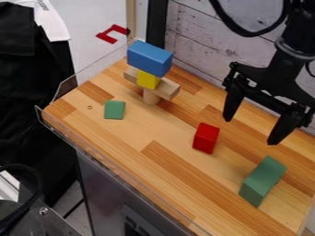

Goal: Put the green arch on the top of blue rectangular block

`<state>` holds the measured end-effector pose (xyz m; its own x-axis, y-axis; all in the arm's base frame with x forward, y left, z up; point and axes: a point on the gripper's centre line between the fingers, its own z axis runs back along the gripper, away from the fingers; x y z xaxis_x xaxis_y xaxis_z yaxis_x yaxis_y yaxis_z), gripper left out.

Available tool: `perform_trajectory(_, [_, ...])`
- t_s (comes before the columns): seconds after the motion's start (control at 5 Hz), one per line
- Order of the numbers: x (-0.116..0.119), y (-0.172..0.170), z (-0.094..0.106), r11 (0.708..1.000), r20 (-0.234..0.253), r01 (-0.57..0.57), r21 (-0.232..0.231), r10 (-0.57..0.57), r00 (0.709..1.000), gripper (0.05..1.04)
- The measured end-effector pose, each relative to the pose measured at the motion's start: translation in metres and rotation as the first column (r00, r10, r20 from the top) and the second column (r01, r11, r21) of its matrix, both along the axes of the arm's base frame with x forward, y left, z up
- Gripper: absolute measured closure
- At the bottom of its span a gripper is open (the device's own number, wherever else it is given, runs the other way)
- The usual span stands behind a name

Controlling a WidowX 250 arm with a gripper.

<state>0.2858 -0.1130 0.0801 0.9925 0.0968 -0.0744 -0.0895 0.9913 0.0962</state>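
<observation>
While the gripper point(249, 132) hangs wide open and empty, the larger green block point(263, 181) lies on the worktop point(163, 177), the smaller green piece point(114, 109) near the stack topped by the blue rectangular block point(149, 58). Arch identity: indeterminate.

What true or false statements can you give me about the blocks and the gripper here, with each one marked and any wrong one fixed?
1. The blue block sits on top of the yellow block. True.
2. The wooden plank lies flat on the tabletop. False: the wooden plank is raised on a round wooden post.
3. The gripper is open, with nothing between its fingers. True.
4. A green piece rests on the blue block. False: the larger green block and the small green block are both on the tabletop.
</observation>
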Motion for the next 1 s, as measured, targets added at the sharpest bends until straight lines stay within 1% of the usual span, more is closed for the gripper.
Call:
perform_trajectory(0.2, [-0.003,0.001,-0.010,1.000,-0.035,-0.001,0.012,0.002,0.999,0.084])
perform_trajectory(0.6, [-0.008,-0.013,-0.020,0.995,-0.041,0.055,-0.088,-0.059,0.997,0.084])
perform_trajectory(0.8, [-0.010,-0.020,-0.025,0.989,-0.050,0.076,-0.123,-0.083,0.995,0.084])
perform_trajectory(1.0, [-0.012,-0.024,-0.034,0.985,-0.077,0.088,-0.147,-0.100,0.992,0.084])
